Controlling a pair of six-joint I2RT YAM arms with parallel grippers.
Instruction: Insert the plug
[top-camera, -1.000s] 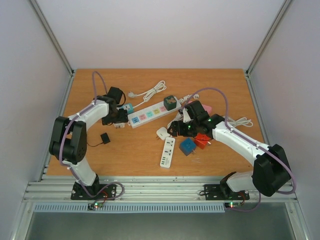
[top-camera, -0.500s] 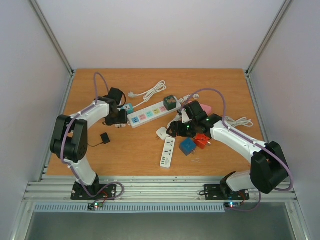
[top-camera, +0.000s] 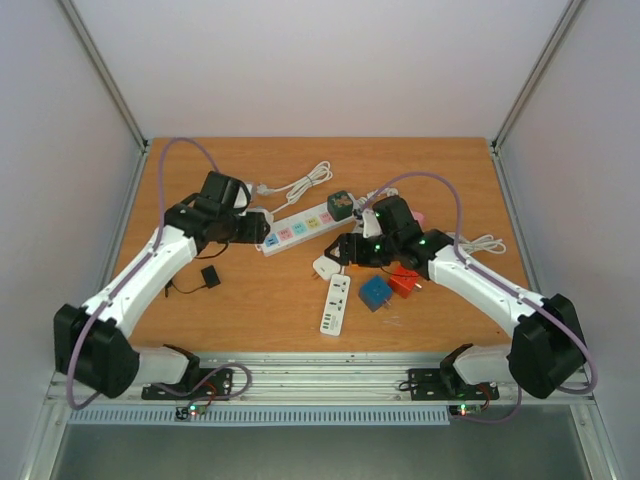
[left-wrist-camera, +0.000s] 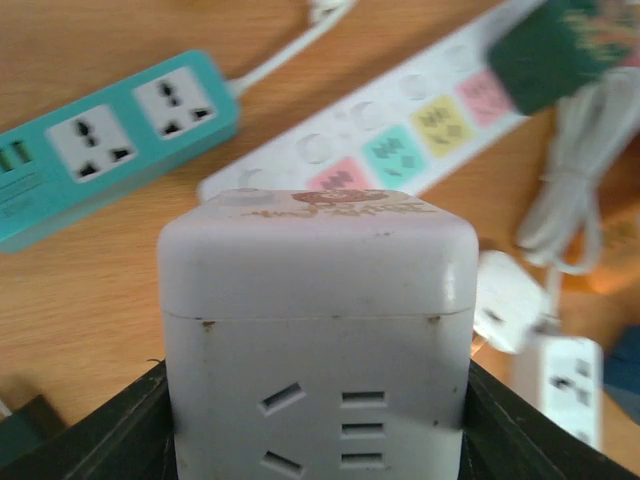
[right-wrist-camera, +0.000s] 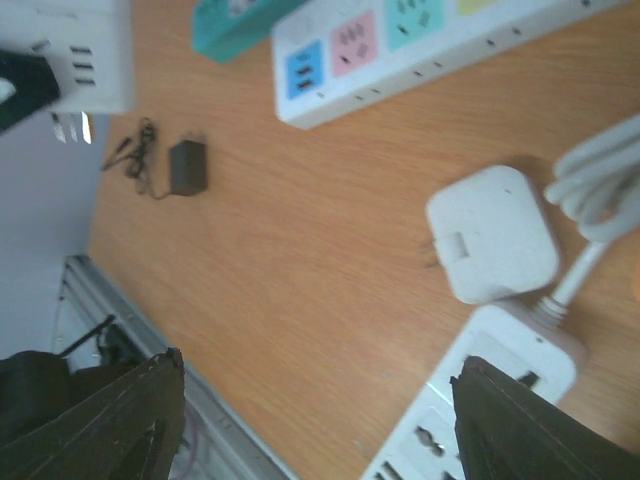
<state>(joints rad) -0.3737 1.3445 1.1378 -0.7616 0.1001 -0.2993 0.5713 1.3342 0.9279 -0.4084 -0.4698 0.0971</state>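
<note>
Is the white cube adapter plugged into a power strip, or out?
Out. The white cube adapter is clamped in the left jaws, bare prongs visible in the right wrist view.

Pretty clearly a robotics lab test cell: a wooden tabletop (top-camera: 270, 300) boxed in by plain white panels (top-camera: 320, 70) on aluminium struts (top-camera: 100, 70). The left arm (top-camera: 150, 270) and right arm (top-camera: 480, 285) are bolted to a slotted metal rail (top-camera: 320, 378) at the tabletop's near edge, with power strips (top-camera: 297, 229) strewn mid-tabletop.

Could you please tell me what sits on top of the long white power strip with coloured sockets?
A dark green cube adapter sits on one end of the power strip, covering whatever lies beneath it. The other coloured sockets are bare.
</note>
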